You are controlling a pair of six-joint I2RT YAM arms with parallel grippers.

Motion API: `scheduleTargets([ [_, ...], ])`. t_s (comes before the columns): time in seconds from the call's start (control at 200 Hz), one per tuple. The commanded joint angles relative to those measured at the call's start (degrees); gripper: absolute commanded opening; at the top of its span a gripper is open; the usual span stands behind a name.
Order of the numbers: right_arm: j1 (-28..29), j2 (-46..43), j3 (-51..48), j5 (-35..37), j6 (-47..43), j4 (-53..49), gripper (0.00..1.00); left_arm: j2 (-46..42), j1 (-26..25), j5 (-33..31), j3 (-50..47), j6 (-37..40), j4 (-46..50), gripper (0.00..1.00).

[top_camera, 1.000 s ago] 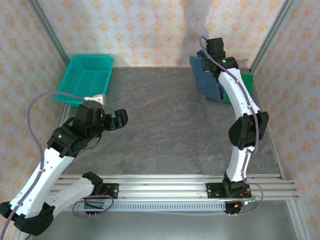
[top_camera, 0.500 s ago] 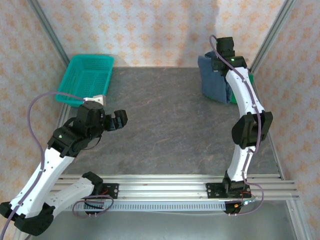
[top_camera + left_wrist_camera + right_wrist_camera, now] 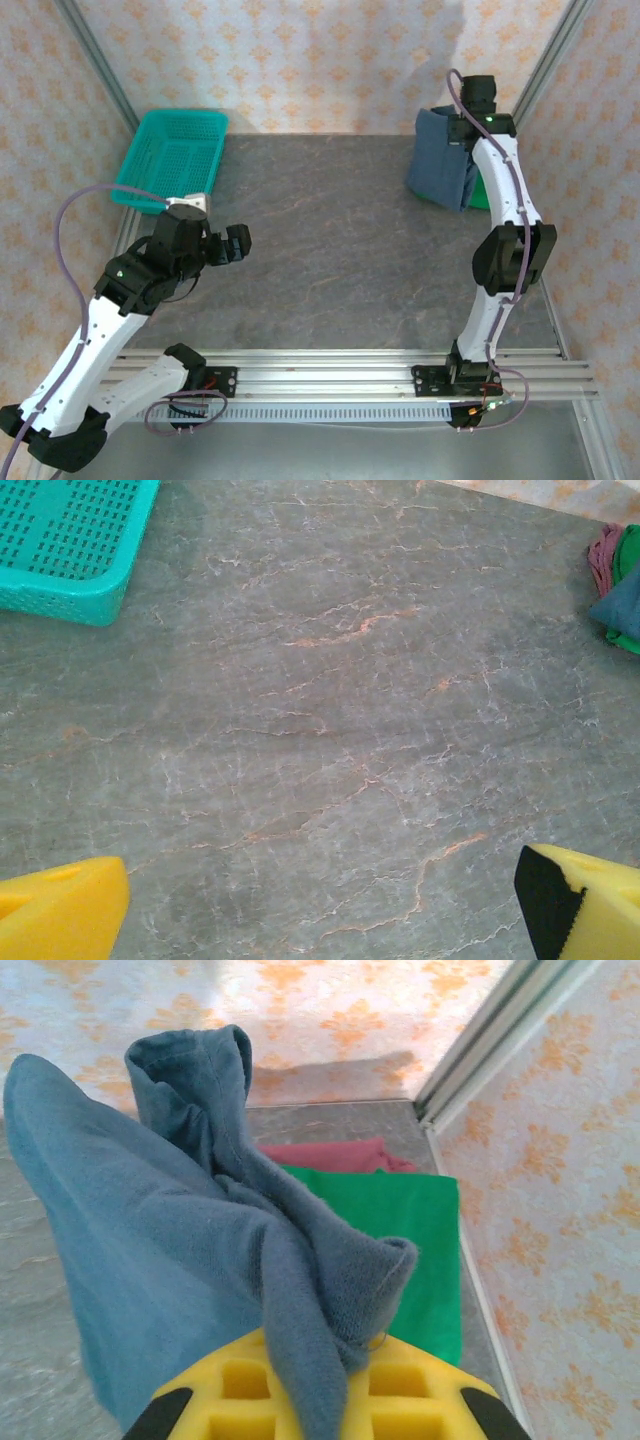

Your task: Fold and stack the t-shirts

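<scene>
The blue shirt is pinched, hanging bunched, by the right end effector at the far right corner of the counter, over the green shirt, likely to be set down there. The left end effector is held wide and empty.

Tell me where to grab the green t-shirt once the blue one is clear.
Probably its bare right side, from above: the green t-shirt lies flat and folded, the slate-blue t-shirt held by the right gripper drapes over its left side, and a red cloth sits just beyond.
</scene>
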State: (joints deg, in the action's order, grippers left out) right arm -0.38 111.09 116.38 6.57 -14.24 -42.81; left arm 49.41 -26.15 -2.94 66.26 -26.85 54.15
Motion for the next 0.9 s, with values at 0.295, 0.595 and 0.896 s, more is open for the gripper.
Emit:
scheduleTargets([
  [0.295,-6.77,11.67,8.32,-1.92,-0.12,3.34,0.00,-0.02,0.53,-2.00,1.38,2.80,8.41,1.00],
  [0.595,-9.85,22.00,17.89,-1.38,1.71,5.69,0.00,1.49,0.71,-2.02,1.17,3.98,11.68,1.00],
  [0.896,-10.25,28.75,23.50,-0.53,6.63,8.49,0.62,6.26,1.02,-0.37,0.70,4.62,11.65,1.00],
])
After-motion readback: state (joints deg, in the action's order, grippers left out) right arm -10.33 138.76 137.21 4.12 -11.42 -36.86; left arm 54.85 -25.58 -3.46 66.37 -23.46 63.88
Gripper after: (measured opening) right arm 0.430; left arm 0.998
